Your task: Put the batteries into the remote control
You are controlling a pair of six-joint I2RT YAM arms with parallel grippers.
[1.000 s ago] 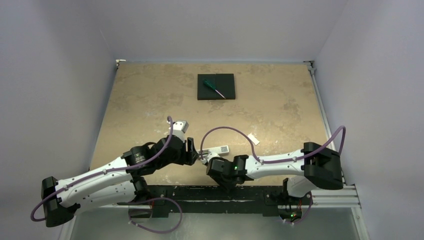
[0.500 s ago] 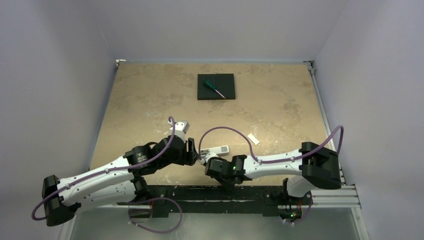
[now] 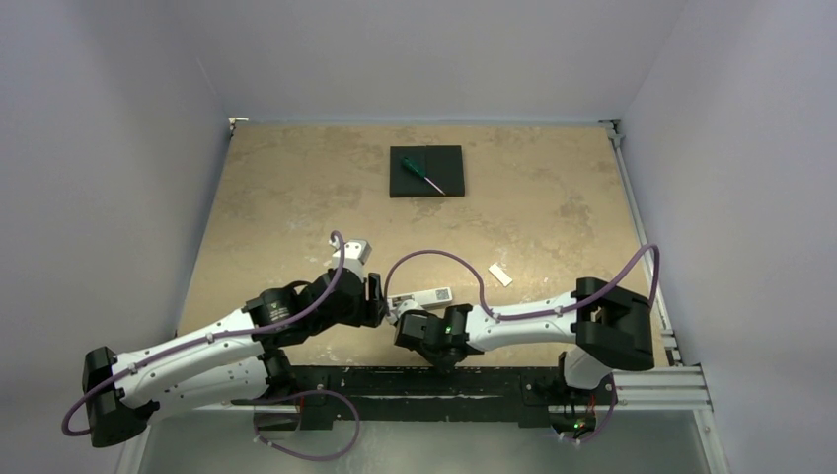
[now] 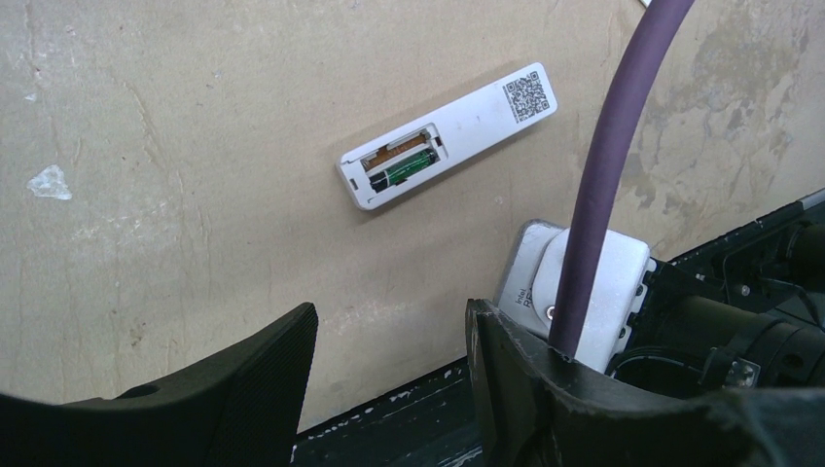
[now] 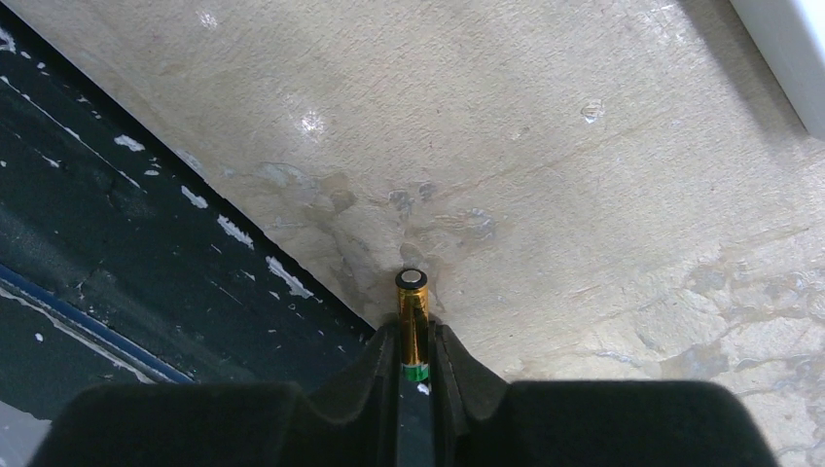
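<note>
- The remote lies face down on the bench, near the front edge, with the battery bay at one end uncovered.
- The seated battery, dark with green, lies in one slot of that bay. The slot beside it shows an orange-brown floor.
- The right hand is clenched on the gripped battery, which is gold with a green band.
- The gripped battery's silver end sticks out past the fingertips, low over the bench and close to the dark front rail. I cannot tell whether it touches the surface.
- A white corner of the remote shows at the top right of the right wrist view, apart from the gripped battery.
- The left hand is released, its black fingers spread wide with nothing between them, just beside the remote's bay end.
- From above, the right hand sits just in front of that same end.
- A small white cover strip lies on the bench to the right of the remote.
- A green-handled screwdriver rests on a black square pad toward the far side.
</note>
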